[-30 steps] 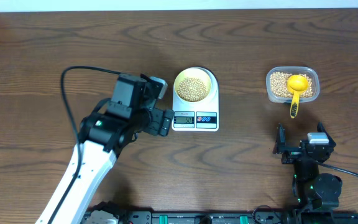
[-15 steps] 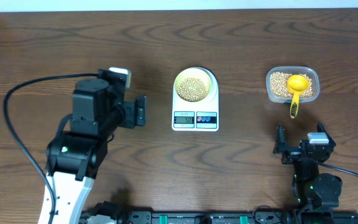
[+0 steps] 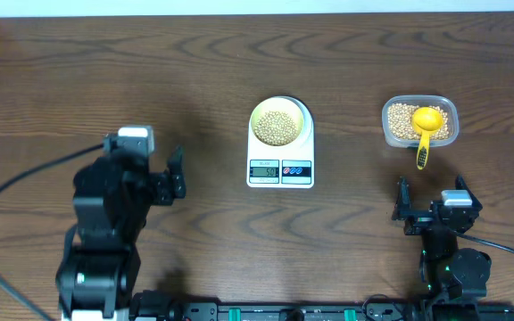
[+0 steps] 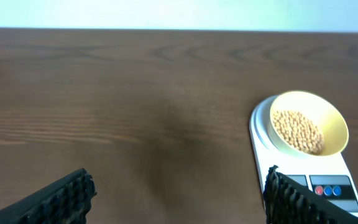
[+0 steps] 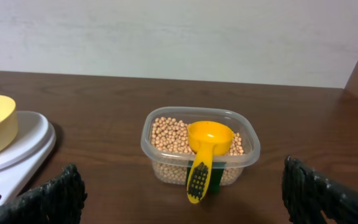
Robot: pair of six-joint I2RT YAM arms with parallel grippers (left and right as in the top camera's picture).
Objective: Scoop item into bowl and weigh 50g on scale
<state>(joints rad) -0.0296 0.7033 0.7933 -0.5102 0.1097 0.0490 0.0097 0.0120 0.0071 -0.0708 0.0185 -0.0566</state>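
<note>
The pale-yellow bowl (image 3: 280, 123) sits on the white scale (image 3: 280, 165) at mid-table, with a layer of beige beans (image 3: 276, 126) in it. From the left wrist, the bowl (image 4: 335, 121) and scale (image 4: 260, 127) lie ahead to the right. My left gripper (image 3: 178, 172) hovers open and empty over bare wood, well left of the scale; its fingertips frame the table in the left wrist view (image 4: 179, 193). My right gripper (image 3: 403, 207) rests open and empty near the front edge, facing the tub (image 5: 166, 158).
A clear plastic tub (image 3: 420, 122) of beans stands at the right with a bright yellow scoop (image 3: 426, 125) resting in it, its handle hanging over the near rim. In the right wrist view the scoop (image 5: 209, 138) points its handle toward me. The left arm's cable loops over the table's left side.
My left arm has drawn back from beside the scale, moving left and toward the front edge, jaws still open. The right arm, bowl and scoop have stayed put.
</note>
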